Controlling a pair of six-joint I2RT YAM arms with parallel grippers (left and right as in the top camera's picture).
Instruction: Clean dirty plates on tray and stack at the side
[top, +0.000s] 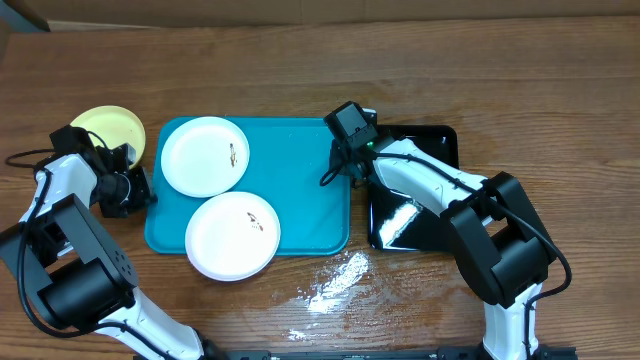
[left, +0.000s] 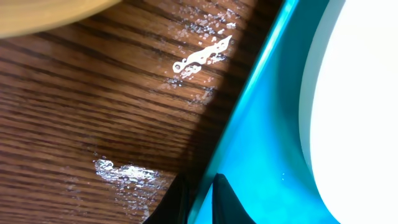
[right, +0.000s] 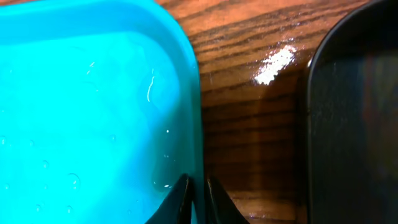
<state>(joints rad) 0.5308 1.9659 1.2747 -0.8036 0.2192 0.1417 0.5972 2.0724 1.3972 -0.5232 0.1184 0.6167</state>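
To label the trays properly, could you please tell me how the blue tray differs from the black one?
The blue tray is turquoise; the black tray is glossy black. The blue tray is larger than the black tray. The blue tray carries two white plates; the black tray shows none. Both arms' jaws pinch the blue tray's rim, not the black tray's. Both are rounded rectangles.

Left gripper (left: 200, 188) and right gripper (right: 197, 186) pinched shut
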